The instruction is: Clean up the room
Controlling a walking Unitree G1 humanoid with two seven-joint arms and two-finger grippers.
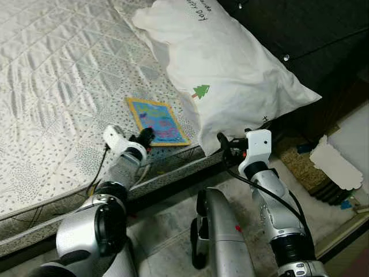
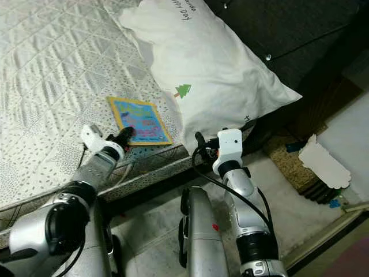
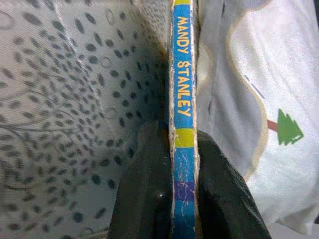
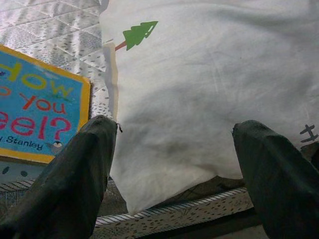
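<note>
A thin picture book [image 1: 157, 121] with a blue cover and yellow border is held at a tilt just over the edge of the bed [image 1: 52, 86]. My left gripper [image 1: 145, 137] is shut on the book's near edge. In the left wrist view the blue spine [image 3: 182, 74] sits between the two black fingers [image 3: 149, 189]. A big white pillow [image 1: 230, 75] with a small green tree print lies right of the book and hangs over the mattress edge. My right gripper [image 1: 223, 144] is open just in front of the pillow's lower corner [image 4: 174, 124], with nothing held.
A dark headboard or sofa [image 1: 311, 34] stands behind the pillow. On the floor at right lie a brown mat [image 1: 300, 167] and a white torn-edged piece [image 1: 334, 161]. My own silver body [image 1: 222, 236] stands between the arms, close to the bed's side.
</note>
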